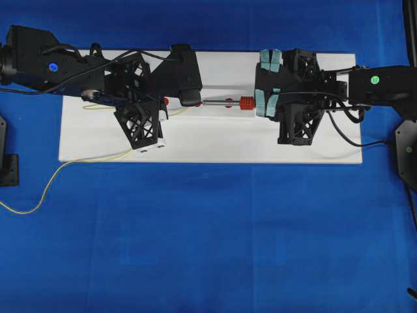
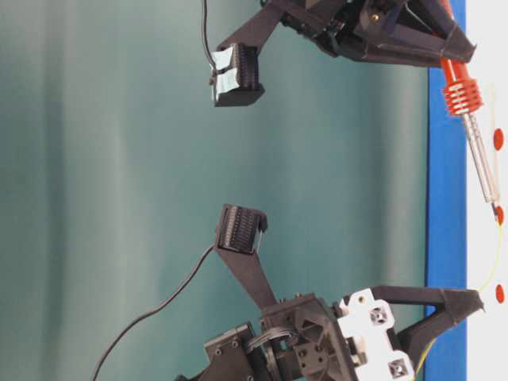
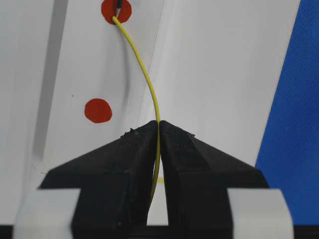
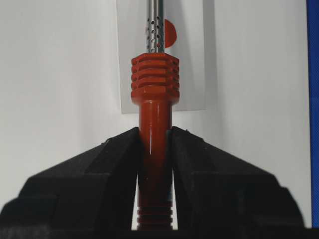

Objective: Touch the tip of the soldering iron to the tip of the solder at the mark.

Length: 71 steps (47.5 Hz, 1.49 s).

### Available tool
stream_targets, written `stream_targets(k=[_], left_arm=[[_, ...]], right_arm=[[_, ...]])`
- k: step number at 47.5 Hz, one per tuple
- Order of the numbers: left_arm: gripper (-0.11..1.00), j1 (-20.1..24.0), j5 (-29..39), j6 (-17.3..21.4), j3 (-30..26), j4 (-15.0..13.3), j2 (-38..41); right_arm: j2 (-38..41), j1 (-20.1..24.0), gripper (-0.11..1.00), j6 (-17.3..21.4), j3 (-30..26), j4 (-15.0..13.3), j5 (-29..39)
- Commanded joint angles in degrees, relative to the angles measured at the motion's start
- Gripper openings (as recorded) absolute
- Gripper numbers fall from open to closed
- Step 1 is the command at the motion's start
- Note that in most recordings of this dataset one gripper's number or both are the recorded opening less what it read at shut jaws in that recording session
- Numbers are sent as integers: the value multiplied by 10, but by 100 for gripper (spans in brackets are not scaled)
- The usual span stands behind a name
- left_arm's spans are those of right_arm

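Solder (image 3: 149,82) pinched in left pincer (image 3: 159,130), free end on red mark (image 3: 116,10) at 12 o'clock. Soldering iron (image 4: 154,99) clamped in right pincer (image 4: 155,137). Dark tip at same mark; contact likely made, unconfirmed.

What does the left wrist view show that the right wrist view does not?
Only the left wrist view shows the solder, pinched between the left gripper's jaws, its free end lying on the farther of two red marks, where a dark tip also shows. Only the right wrist view shows the soldering iron's handle, clamped by the right gripper, and the perforated shaft running out of frame. Both show the white board and blue surface.
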Motion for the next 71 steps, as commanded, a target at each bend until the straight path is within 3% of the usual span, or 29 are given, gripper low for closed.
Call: stream_targets(k=[1,71], left_arm=[[3,1,-3,1,-13,1,-7],[3,-7,30,2,-33,2,2]], right_arm=[[-4,-2,8,0,-15,-1,-7],[8,-2,8,0,-10,-1,-4]])
